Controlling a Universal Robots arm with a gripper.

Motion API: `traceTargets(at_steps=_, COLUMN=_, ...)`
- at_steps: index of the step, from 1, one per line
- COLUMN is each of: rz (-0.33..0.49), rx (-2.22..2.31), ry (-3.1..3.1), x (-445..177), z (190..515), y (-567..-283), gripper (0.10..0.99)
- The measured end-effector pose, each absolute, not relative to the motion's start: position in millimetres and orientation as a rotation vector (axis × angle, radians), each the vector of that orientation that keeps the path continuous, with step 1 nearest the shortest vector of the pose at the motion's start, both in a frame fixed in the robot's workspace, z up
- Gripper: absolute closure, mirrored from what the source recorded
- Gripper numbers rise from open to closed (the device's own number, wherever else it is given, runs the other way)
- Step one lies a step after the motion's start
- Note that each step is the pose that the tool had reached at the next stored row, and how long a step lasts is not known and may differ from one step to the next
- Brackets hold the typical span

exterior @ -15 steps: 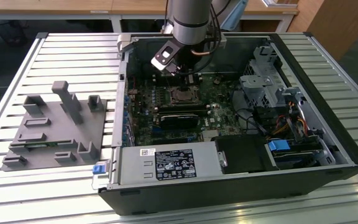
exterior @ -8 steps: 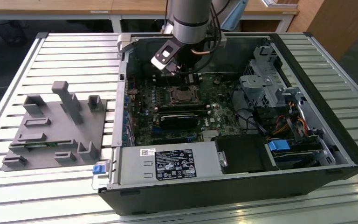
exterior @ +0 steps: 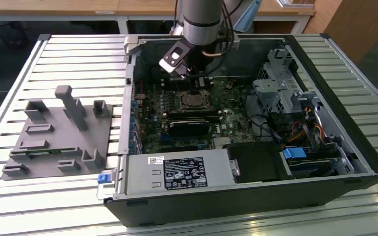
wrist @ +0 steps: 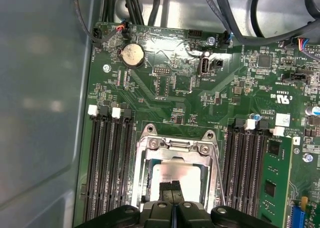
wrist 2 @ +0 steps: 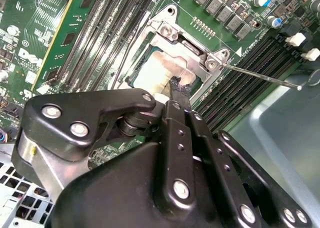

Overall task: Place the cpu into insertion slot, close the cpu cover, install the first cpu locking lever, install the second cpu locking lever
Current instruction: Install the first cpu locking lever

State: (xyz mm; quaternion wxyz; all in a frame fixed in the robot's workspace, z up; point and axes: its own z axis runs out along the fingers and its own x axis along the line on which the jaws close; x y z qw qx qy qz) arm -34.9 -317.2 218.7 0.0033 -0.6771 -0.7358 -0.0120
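Exterior view. An open computer case point(exterior: 346, 128) lies on the slatted bench point(exterior: 77, 54). A grey fixture block point(exterior: 57, 132) sits on the bench, well apart from the tool. The arm reaches down into the case. The tool point(exterior: 198, 80) hangs just above the insertion slot point(exterior: 193, 102) on the green circuit board point(exterior: 151, 118).

Second wrist view. The tool's black linkage is in the foreground and the tool point(wrist 2: 177, 85) tapers to a single dark tip. The fingers are pressed together with nothing between them. The tip sits on or just over the silvery cpu point(wrist 2: 152, 70), and contact cannot be confirmed. The cpu lies in its slot. The cpu cover point(wrist 2: 192, 50) frames it, with the hinge end just beyond the tip. A thin locking lever point(wrist 2: 260, 75) juts out from the cover's corner, away from the tool and across the memory slots point(wrist 2: 235, 95). It appears loose, not hooked.

First wrist view. The tool point(wrist: 172, 186) is closed and empty, its tip over the near edge of the cpu point(wrist: 187, 175). The cover point(wrist: 175, 146) appears lowered around the chip. Memory slots point(wrist: 107, 163) flank the tool on both sides.

Progress, as a judgement: the cpu is placed and the cover looks down, or nearly so. At least one lever is not yet latched, and the other lever's state cannot be told.
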Motion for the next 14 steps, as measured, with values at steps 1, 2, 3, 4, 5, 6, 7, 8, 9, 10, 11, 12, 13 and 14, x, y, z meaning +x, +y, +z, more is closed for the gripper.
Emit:
traceTargets(at_steps=1, rz=-0.038, rx=-2.123, ry=-2.307, x=-34.9, z=219.1, y=-317.2, gripper=0.98)
traceTargets(at_steps=2, rz=-0.038, rx=-2.123, ry=-2.307, x=-34.9, z=219.4, y=-317.2, gripper=0.98)
traceTargets(at_steps=3, rz=-0.038, rx=-2.123, ry=-2.307, x=-34.9, z=219.8, y=-317.2, gripper=0.98)
traceTargets(at_steps=4, rz=-0.038, rx=-2.123, ry=-2.307, x=-34.9, z=220.1, y=-317.2, gripper=0.98)
traceTargets(at_steps=5, rz=-0.037, rx=-2.123, ry=-2.307, x=-34.9, z=220.5, y=-317.2, gripper=0.98)
traceTargets(at_steps=6, rz=-0.038, rx=-2.123, ry=-2.307, x=-34.9, z=220.8, y=-317.2, gripper=0.98)
traceTargets(at_steps=7, rz=-0.038, rx=-2.123, ry=-2.307, x=-34.9, z=221.1, y=-317.2, gripper=0.98)
traceTargets(at_steps=8, rz=-0.038, rx=-2.123, ry=-2.307, x=-34.9, z=221.4, y=-317.2, gripper=0.98)
traceTargets(at_steps=9, rz=-0.037, rx=-2.123, ry=-2.307, x=-34.9, z=221.7, y=-317.2, gripper=0.98)
traceTargets(at_steps=10, rz=-0.037, rx=-2.123, ry=-2.307, x=-34.9, z=222.1, y=-317.2, gripper=0.98)
traceTargets(at_steps=11, rz=-0.037, rx=-2.123, ry=-2.307, x=-34.9, z=222.5, y=-317.2, gripper=0.98)
traceTargets(at_steps=12, rz=-0.037, rx=-2.123, ry=-2.307, x=-34.9, z=222.9, y=-317.2, gripper=0.98)
traceTargets(at_steps=13, rz=-0.037, rx=-2.123, ry=-2.307, x=-34.9, z=223.4, y=-317.2, gripper=0.98)
traceTargets(at_steps=14, rz=-0.037, rx=-2.123, ry=-2.307, x=-34.9, z=223.9, y=-317.2, gripper=0.98)
